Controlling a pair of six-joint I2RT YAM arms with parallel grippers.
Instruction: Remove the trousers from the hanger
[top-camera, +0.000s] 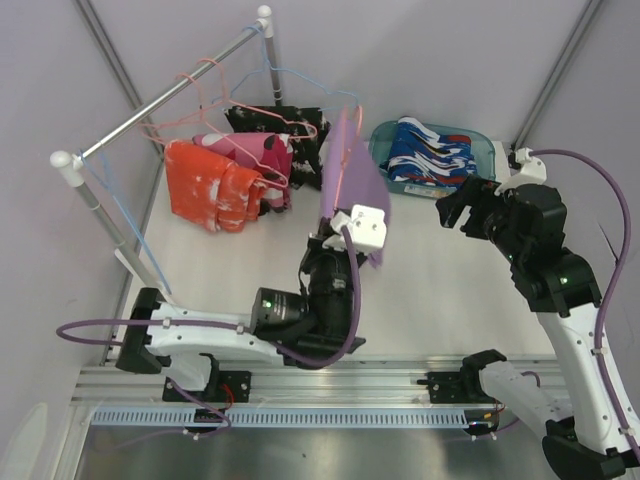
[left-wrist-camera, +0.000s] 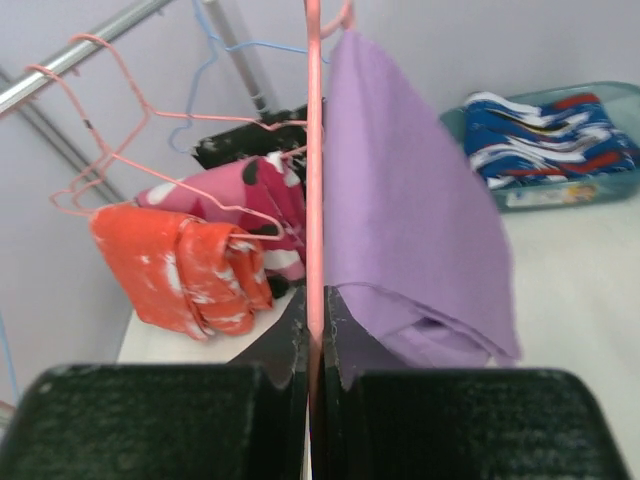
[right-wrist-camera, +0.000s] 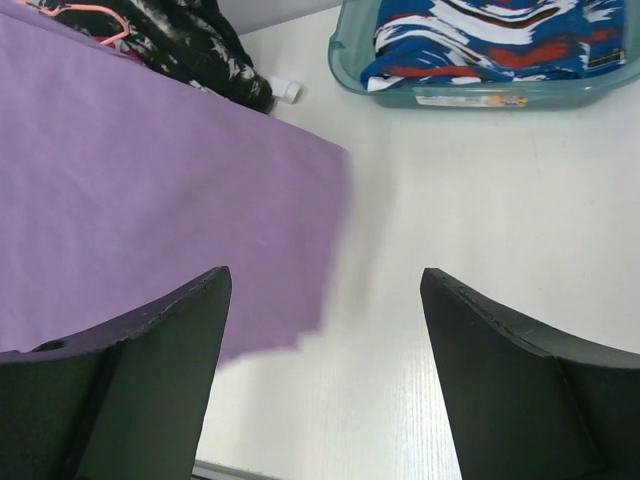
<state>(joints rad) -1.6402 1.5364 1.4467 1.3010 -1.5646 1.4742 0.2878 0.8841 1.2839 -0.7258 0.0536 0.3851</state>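
My left gripper (left-wrist-camera: 314, 305) is shut on the thin wire of a pink hanger (left-wrist-camera: 314, 150), held off the rack. The plain lavender trousers (left-wrist-camera: 410, 230) drape over that hanger and show in the top view (top-camera: 350, 175). My right gripper (right-wrist-camera: 325, 290) is open and empty above the table, next to the lavender cloth's edge (right-wrist-camera: 150, 200). The orange trousers (top-camera: 210, 185), the pink-magenta pair (top-camera: 268, 155) and the black speckled pair (top-camera: 285, 125) hang on hangers at the rack. The blue-white-red trousers (top-camera: 435, 150) lie in a teal bin (top-camera: 482, 140).
A metal rack rod (top-camera: 160, 100) on two posts runs along the back left, with pink and empty blue wire hangers on it. The teal bin also shows in the right wrist view (right-wrist-camera: 350, 70). Grey walls close the back and the sides.
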